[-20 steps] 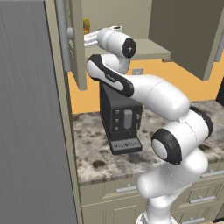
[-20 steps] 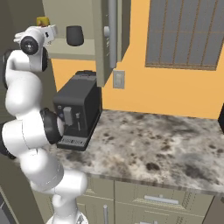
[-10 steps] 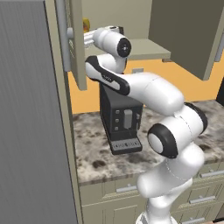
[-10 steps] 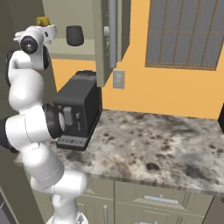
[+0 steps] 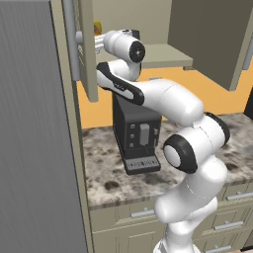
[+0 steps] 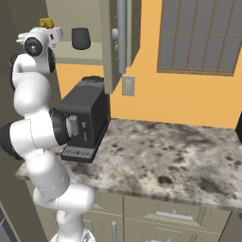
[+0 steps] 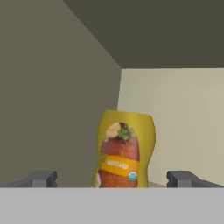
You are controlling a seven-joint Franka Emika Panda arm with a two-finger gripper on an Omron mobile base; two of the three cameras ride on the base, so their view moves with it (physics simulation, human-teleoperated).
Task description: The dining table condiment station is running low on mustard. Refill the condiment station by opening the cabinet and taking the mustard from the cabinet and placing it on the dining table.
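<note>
The mustard (image 7: 124, 148), a yellow squeeze bottle with a reddish label, stands upright on the shelf in the back left corner of the cabinet (image 5: 163, 54). My gripper (image 7: 111, 179) is open just in front of the bottle, a dark fingertip (image 7: 41, 178) low on each side, neither touching it. In the left base view the gripper (image 5: 99, 42) reaches past the open left door (image 5: 86, 49), with the mustard's top (image 5: 97, 25) just above it. From the right, the gripper (image 6: 56, 33) sits under the mustard (image 6: 46, 22). The dining table is out of view.
A dark cup (image 6: 81, 38) stands on the same shelf to the right of my hand. Below the cabinet a black coffee machine (image 5: 136, 133) sits on the stone worktop (image 6: 165, 160). The right cabinet door (image 5: 212, 39) hangs open. A tall grey panel (image 5: 34, 138) flanks the left.
The arm's lower links have swung a little to the left. The hand stays at the cabinet opening with its jaws still wide.
</note>
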